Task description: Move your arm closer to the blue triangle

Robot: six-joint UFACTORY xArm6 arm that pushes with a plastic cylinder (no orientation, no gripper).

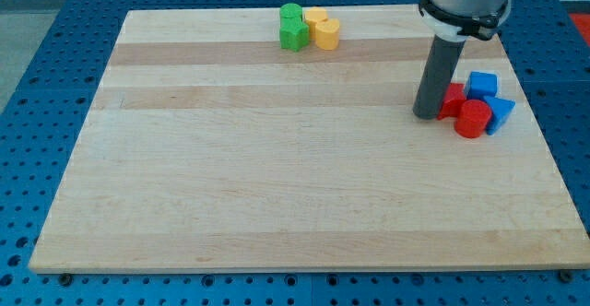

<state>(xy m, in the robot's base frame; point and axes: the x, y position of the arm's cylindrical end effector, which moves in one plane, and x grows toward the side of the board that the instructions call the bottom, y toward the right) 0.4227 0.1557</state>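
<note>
The blue triangle (501, 112) lies at the view's right on the wooden board (277, 177), behind a red cylinder (473, 119). A blue cube (481, 85) sits just above them, and a second red block (451, 100) lies to their left; its shape is partly hidden by the rod. My tip (426, 115) rests on the board right next to that red block's left side, a short way to the left of the blue triangle, with the red blocks in between.
At the view's top, two green blocks (293, 27) and two yellow blocks (322, 27) stand in a tight cluster near the board's far edge. A blue perforated table (46, 112) surrounds the board.
</note>
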